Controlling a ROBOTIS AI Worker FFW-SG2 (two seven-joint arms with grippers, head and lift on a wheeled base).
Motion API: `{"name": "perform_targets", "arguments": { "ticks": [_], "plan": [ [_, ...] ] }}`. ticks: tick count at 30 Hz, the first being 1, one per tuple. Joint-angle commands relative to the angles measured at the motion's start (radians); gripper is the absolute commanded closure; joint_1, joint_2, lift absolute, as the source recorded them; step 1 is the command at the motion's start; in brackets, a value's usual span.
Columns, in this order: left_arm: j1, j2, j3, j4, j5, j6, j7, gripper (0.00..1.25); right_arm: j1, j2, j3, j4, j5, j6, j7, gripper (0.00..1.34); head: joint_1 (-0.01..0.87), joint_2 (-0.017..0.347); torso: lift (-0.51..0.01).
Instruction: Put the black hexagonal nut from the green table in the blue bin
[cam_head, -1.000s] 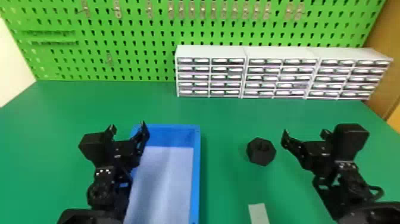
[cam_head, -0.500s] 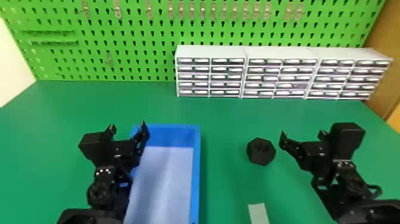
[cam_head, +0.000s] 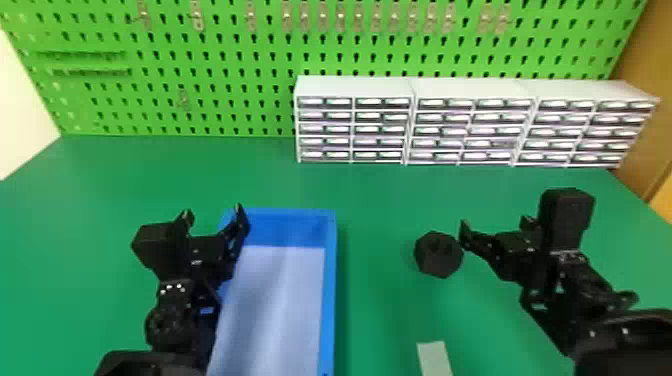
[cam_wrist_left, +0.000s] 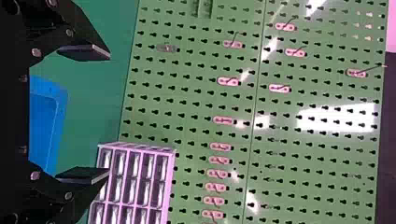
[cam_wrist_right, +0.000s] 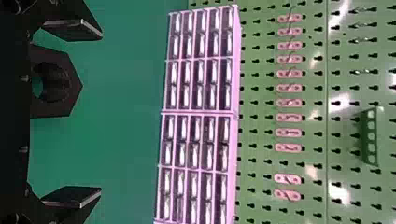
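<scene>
- Standing near the black hexagonal nut (cam_head: 439, 254), my right gripper (cam_wrist_right: 100, 112) had its fingers spread, empty.
- The nut lay on the green table (cam_head: 380, 200), outside the blue bin (cam_head: 328, 300).
- Grasp, transfer and release, I judged, all remained.

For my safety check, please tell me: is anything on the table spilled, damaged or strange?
Nothing stands out: the black hexagonal nut rests on the green table, to the right of the blue bin, and I see no spill or damage.
</scene>
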Motion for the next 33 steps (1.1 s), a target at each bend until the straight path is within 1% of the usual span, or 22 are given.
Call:
{"name": "perform_targets", "arguments": {
  "ticks": [1, 11, 15, 19, 29, 33],
  "plan": [
    [-0.002, 0.0, 0.001, 0.0, -0.001, 0.0, 0.0, 0.38, -0.024, 0.001, -0.003, -0.026, 0.0, 0.117, 0.017, 0.13, 0.657, 0.057, -0.095],
    [-0.003, 0.0, -0.003, 0.0, -0.001, 0.0, 0.0, 0.38, -0.073, -0.005, -0.012, -0.048, -0.002, 0.323, 0.081, 0.13, 0.657, 0.057, -0.095],
    [-0.006, 0.0, -0.006, 0.0, 0.001, 0.0, 0.0, 0.38, -0.086, -0.012, -0.006, -0.048, -0.003, 0.37, 0.101, 0.13, 0.657, 0.057, -0.095],
    [-0.006, 0.0, -0.004, 0.0, 0.001, 0.0, 0.0, 0.38, -0.098, -0.014, -0.004, -0.049, -0.008, 0.415, 0.12, 0.13, 0.657, 0.057, -0.095],
    [-0.006, 0.0, -0.004, 0.0, 0.002, 0.0, 0.0, 0.38, -0.124, -0.019, -0.003, -0.051, -0.022, 0.518, 0.141, 0.13, 0.657, 0.057, -0.095],
    [-0.008, 0.0, -0.006, 0.0, 0.001, 0.0, 0.0, 0.38, -0.135, -0.026, 0.005, -0.051, -0.022, 0.547, 0.146, 0.13, 0.657, 0.057, -0.095]
  ]
}}
